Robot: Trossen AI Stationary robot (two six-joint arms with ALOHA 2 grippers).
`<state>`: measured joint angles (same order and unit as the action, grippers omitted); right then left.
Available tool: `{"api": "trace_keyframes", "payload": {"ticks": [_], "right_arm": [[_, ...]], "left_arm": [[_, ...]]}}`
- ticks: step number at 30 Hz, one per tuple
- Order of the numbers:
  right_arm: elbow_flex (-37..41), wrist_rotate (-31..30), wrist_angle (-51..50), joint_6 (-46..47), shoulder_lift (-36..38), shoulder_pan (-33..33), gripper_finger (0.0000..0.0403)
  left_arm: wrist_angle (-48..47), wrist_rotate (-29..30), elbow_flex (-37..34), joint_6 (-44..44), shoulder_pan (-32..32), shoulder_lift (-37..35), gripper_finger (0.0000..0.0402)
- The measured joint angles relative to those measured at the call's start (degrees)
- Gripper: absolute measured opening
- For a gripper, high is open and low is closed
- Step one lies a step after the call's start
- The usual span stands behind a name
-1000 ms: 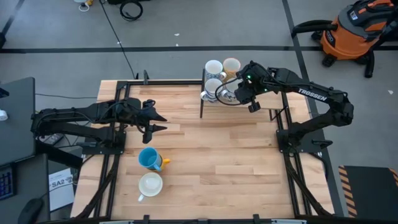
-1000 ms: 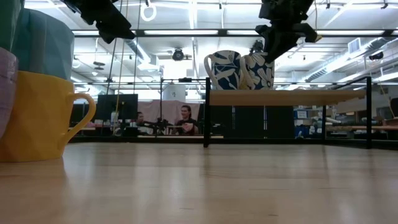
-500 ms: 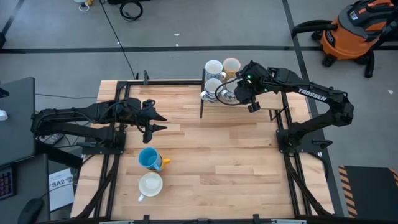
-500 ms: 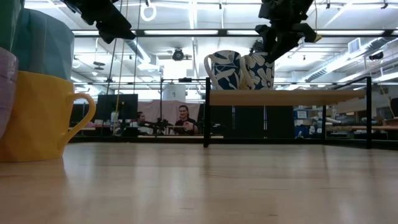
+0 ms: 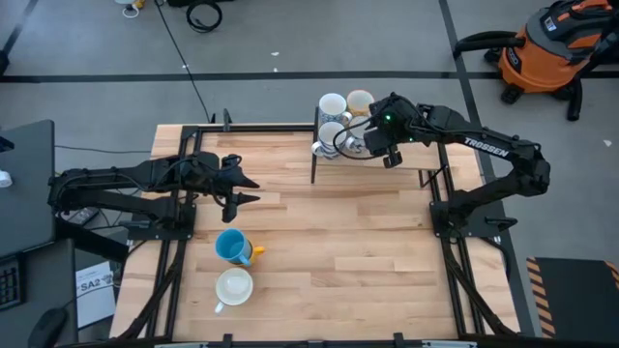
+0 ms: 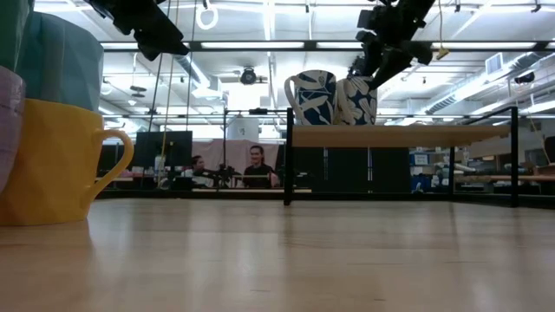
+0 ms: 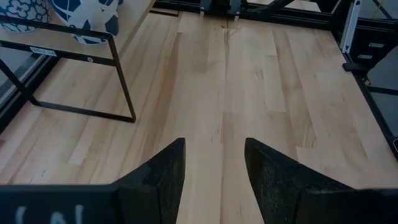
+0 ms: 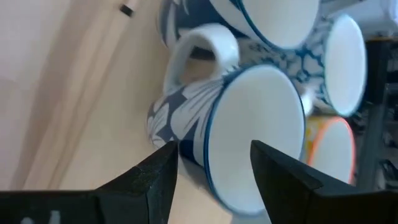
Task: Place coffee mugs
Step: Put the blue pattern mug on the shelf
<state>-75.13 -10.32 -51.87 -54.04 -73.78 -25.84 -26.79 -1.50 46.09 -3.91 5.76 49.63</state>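
Several coffee mugs stand on a raised shelf at the table's far side. One of them, a blue-and-white leaf-patterned mug, stands upright at the shelf's near side. My right gripper is open just above its rim, one finger outside the wall and one over the mouth. A bright blue mug sits on a yellow one near the table's left. A white mug is nearer the front edge. My left gripper hangs open over bare wood at the left.
The shelf's black metal frame and legs stand on the wood at the far side. Black rails run along both sides of the table. Open wood lies across the middle and right. People sit in the room behind.
My right gripper has opened and let go of the leaf-patterned mug, tipping and turning a little above it. The mug stays upright on the shelf.
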Motion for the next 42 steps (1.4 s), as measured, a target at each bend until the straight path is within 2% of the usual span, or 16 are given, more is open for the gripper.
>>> {"api": "trace_keyframes", "payload": {"ticks": [15, 24, 34, 42], "right_arm": [[0.0, -0.2, -0.9, 0.5, 0.1, 4.2, 0.0208], [0.0, -0.1, -0.9, 6.7, 0.1, 5.8, 0.0208], [0.0, -0.1, -0.6, 7.0, 0.1, 8.7, 0.0208], [0.0, -3.6, -0.4, 7.0, 0.1, 9.1, 0.0208]], "left_arm": [[0.0, 0.0, 0.0, 0.0, 0.0, 0.0, 0.0172], [0.0, 0.0, 0.0, 0.0, 0.0, 0.0, 0.0172], [0.0, 0.0, 0.0, 0.0, 0.0, 0.0, 0.0172], [0.0, 0.0, 0.0, 0.0, 0.0, 0.0, 0.0172]]}}
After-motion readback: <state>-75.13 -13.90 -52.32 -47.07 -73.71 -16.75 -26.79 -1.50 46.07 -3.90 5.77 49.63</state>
